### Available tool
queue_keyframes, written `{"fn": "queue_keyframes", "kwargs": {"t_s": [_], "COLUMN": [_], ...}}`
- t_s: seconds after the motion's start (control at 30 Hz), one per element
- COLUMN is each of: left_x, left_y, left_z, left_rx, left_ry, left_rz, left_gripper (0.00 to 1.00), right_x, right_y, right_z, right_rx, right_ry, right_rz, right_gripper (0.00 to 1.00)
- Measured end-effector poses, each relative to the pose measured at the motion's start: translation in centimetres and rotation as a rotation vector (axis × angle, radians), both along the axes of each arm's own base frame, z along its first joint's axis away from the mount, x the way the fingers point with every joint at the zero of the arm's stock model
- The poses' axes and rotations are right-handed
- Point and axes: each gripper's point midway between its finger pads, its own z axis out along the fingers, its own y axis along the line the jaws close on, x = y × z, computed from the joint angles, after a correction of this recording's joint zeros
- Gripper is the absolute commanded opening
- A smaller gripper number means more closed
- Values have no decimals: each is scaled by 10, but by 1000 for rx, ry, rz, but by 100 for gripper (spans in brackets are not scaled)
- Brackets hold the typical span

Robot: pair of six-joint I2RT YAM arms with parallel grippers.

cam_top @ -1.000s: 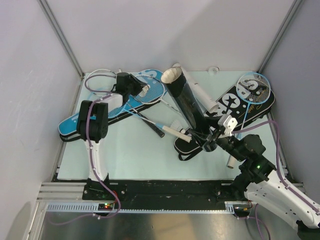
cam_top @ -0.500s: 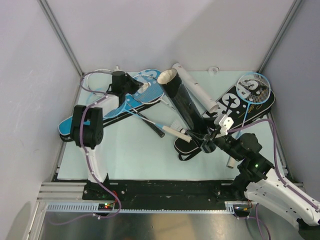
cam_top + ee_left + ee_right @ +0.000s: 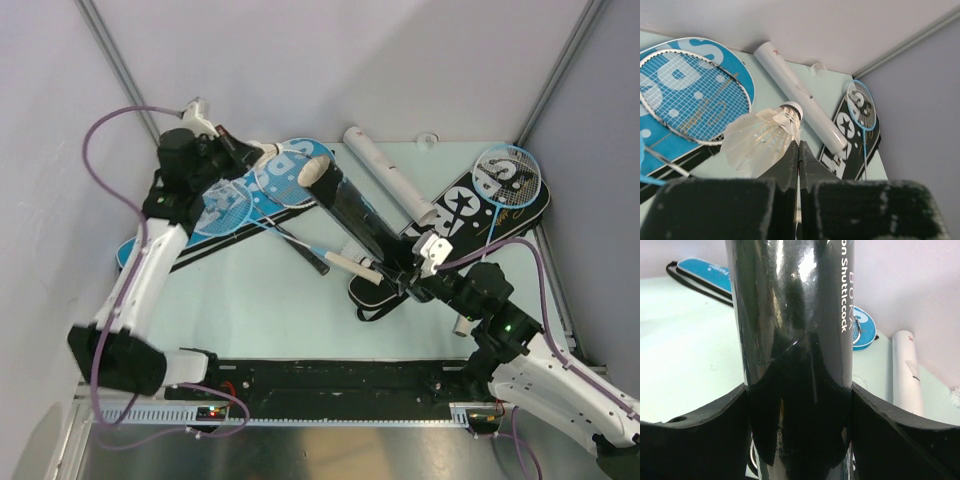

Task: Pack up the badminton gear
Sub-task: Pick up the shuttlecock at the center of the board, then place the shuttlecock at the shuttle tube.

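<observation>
Left fingers: pressed together, pinching the feather skirt of a shuttlecock, raised at 10 o'clock over the worktop, near the blue cover. Right fingers: clamped around the lower end of the black tube, centre worktop, open mouth toward 11 o'clock. White tube: lying at 1 o'clock.

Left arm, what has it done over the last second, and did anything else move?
The left gripper shut on the shuttlecock and carried it up off the blue cover toward the back-left corner. The black shuttle tube swung its open end left in the right gripper. The right grip, white tube and light-blue racket stayed put.
</observation>
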Motion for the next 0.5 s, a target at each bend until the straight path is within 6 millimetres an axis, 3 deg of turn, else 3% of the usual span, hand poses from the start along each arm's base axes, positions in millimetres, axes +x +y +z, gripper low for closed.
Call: {"fn": "queue_keyframes", "kwargs": {"t_s": [0.1,0.2,0.3,0.5], "left_x": [-45,-81,-113,-157], "left_y": [5,11,14,9], "left_z": [29,44,53,55], "left_rx": [44,88,120,139], "left_ry": [-54,-76,-85,-74], "left_rz": [-36,-60,-91,-184], "left_gripper": [0,0,0,0], "right_x": [-1,1,3,18], "right_y": [3,8,13,12], "right_z": [-8,-20,-32,-52], "right_rx": [-50,-119,-191,-331], "right_ry": [-17,-39,-64,-126], "right_rz": [24,53,84,93], "right_gripper": [32,32,32,33]}}
